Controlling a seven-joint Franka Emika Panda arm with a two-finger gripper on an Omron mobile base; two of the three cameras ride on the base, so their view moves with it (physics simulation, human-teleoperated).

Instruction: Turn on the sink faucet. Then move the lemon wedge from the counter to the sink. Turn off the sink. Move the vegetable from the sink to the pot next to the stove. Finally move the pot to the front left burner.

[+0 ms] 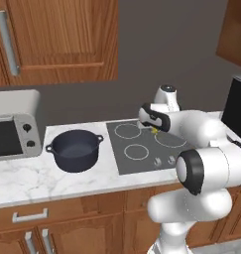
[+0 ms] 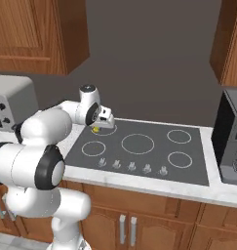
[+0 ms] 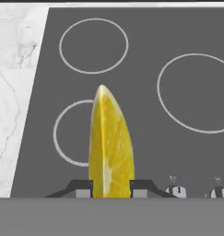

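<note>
Lemon wedge (image 3: 111, 143) is pinched in the nearly closed claw (image 3: 111, 186), carried above the stove (image 3: 178, 152), likely for placing in the pot (image 1: 75, 149) on the worktop (image 1: 37, 181).

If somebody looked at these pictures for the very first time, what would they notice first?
Probably the bright yellow lemon wedge, pinched between the robot's two dark fingers and held over the dark stove with its pale rings. Next comes the big white robot arm stretching over the counter. Then the dark pot, which sits on the marble between the stove and the silver toaster oven.
</note>
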